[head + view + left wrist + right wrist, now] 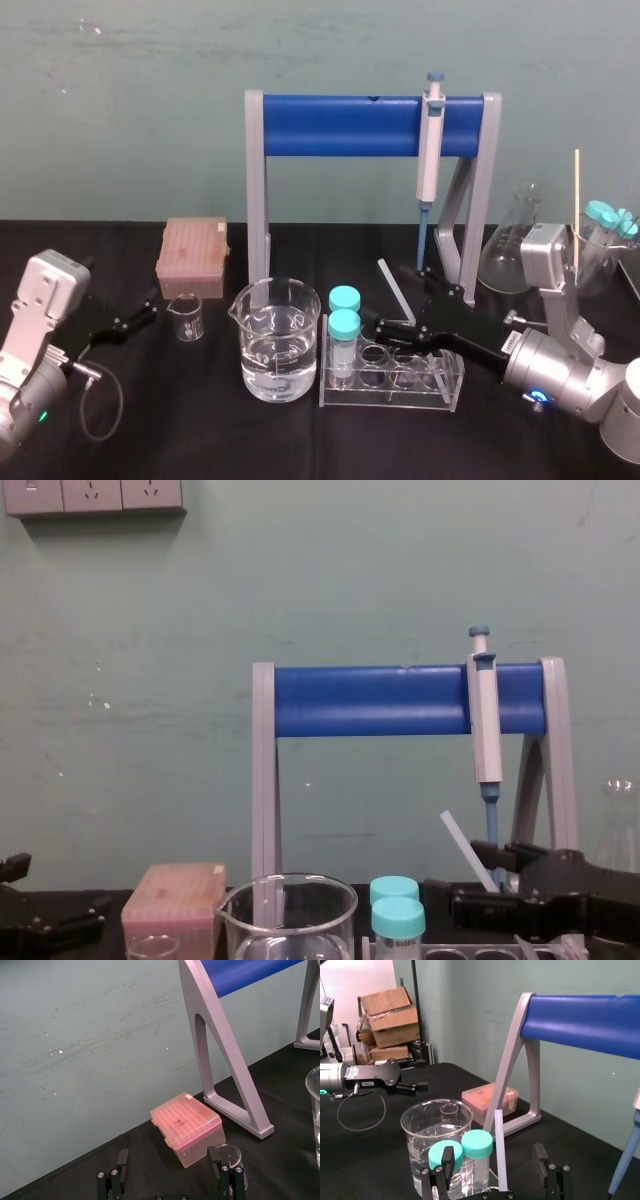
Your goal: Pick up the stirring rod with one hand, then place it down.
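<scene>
White plastic, pencil-thin and opaque, so I'm expecting the stirring rod [393, 287] to be light, stiff, slick, and quick to snap if I lever it sideways. It stands tilted over the test tube rack [390, 392], a bit right of the worktop's [200, 420] middle, with its top end leaning toward the left edge. My right tool [494, 1157] has its fingers spread wide on either side of it. In the wrist view the rod sits in the gap and neither finger looks to be touching. What the bottom end rests on I can't tell, since the tool hides it.

My plan is to take hold around the lower middle of the shaft, pads square across it, and close gently. It weighs next to nothing, so squeezing hard only risks a crack or having it squirt out. I'd draw it out along its own slant, since the capped tubes [343, 325] and the beaker [279, 340] are just beside it.

My left tool [169, 1170] is parked near the worktop's left edge, fingers apart, holding nothing.
</scene>
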